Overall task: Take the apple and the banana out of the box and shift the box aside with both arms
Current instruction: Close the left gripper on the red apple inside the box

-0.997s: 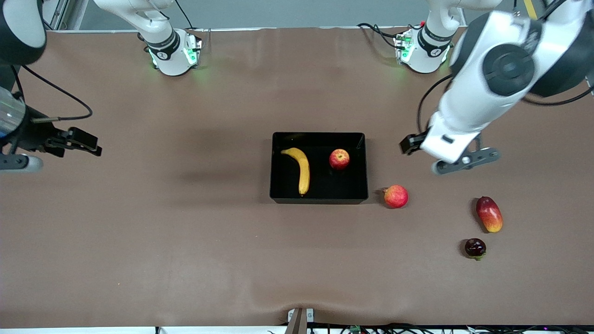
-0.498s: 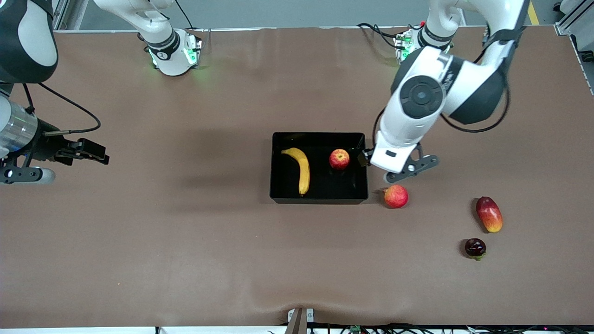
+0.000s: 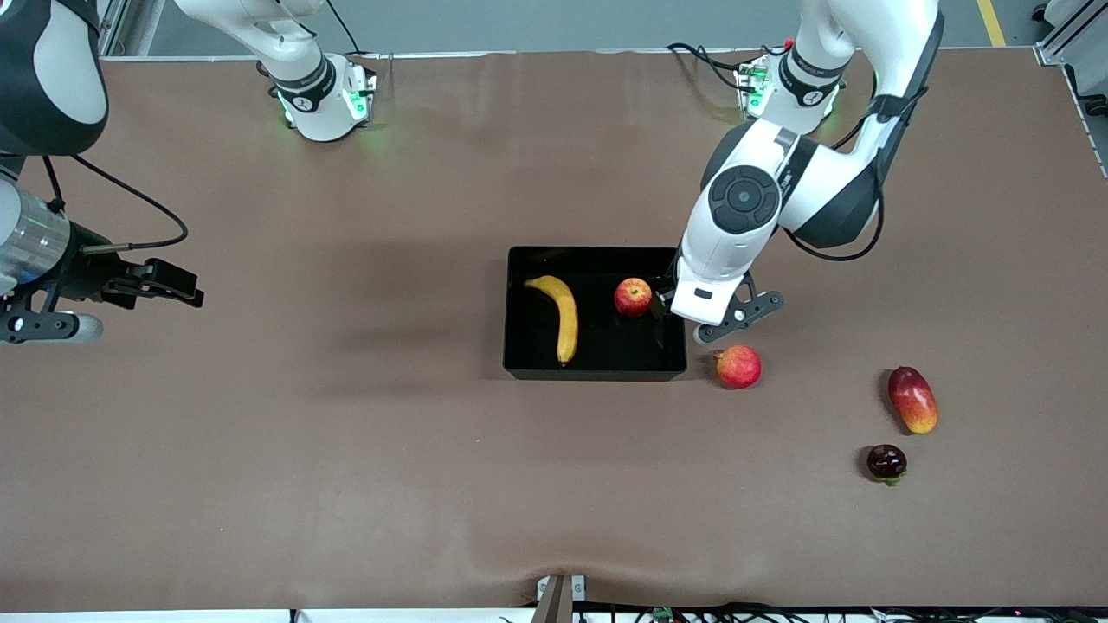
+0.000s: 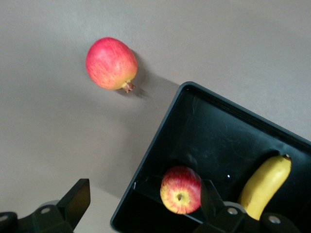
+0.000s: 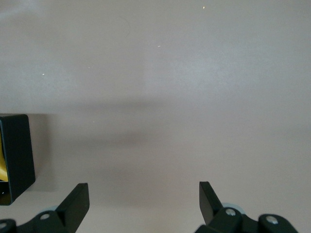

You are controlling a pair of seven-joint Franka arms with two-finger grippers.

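1. In the front view we saw the black box [image 3: 595,313] near the middle of the brown table [image 3: 346,450], with the banana [image 3: 558,313] and the apple [image 3: 633,297] lying inside it, apart from each other. The left gripper [image 3: 679,322] hung over the box's wall at the left arm's end, the apple just beside it. A pinkish-red fruit [image 3: 738,366] sat on the table just outside that wall, near this gripper and nearer to the camera than the apple. A mango [image 3: 912,399] and a dark round fruit [image 3: 886,462] lay well apart from both grippers, toward the left arm's end. The right gripper [image 3: 186,290] waited over bare table at the right arm's end, well apart from the box.

2. In the left wrist view we found the left gripper [image 4: 141,204] spread wide and holding nothing, one finger [image 4: 77,199] over the table outside the box [image 4: 233,141] and the other over its inside. The apple [image 4: 181,189] lay between the fingers, just within the wall; the banana [image 4: 265,183] lay past the inner finger. The pinkish-red fruit [image 4: 111,63] rested on the table ahead of the gripper.

3. In the right wrist view we saw the right gripper [image 5: 144,199] released and empty above bare table [image 5: 170,87], with only a corner of the box [image 5: 17,155] showing off to one side.
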